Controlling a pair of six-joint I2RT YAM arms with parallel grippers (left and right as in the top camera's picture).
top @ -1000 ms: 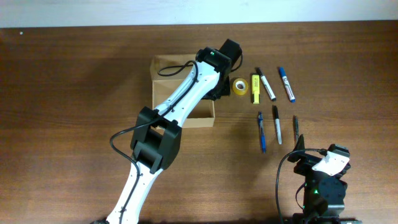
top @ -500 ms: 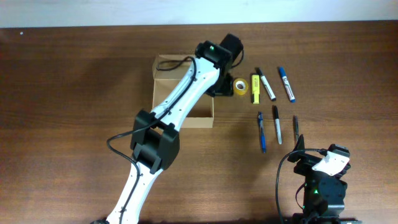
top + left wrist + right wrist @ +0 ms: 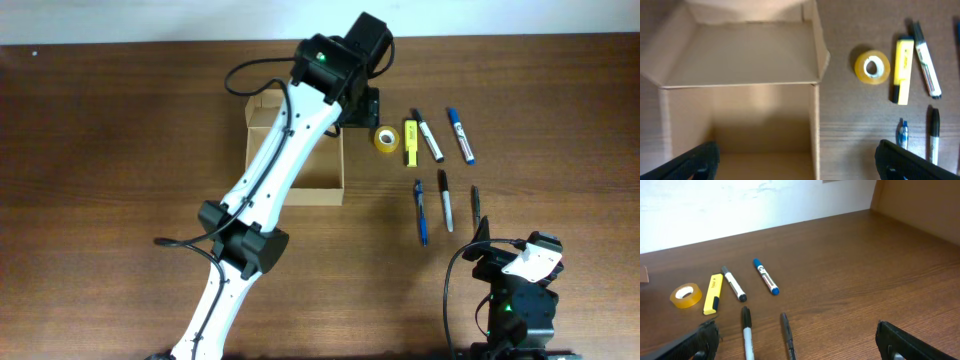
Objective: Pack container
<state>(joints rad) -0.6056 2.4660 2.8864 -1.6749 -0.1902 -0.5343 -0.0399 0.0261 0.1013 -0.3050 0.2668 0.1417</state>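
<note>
Left arm has lifted and pulled back toward the top of the overhead frame; a second ago its head sat low by the tape (image 3: 385, 139). Left gripper (image 3: 797, 152) now hangs over the box (image 3: 318, 196), fingers wide, holding nothing. We see the box centre-left in the overhead view, flap open, and the part we see is empty. Tape, highlighter (image 3: 409, 142) and pens (image 3: 433, 172) sit right of the box, unmoved. We judge nothing got picked and packing hasn't started. Right gripper (image 3: 797, 335) is wide and empty, parked lower right.

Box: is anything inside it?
Only bare cardboard shows inside the box. From overhead, the left arm covers part of it, so that part can't be seen.
</note>
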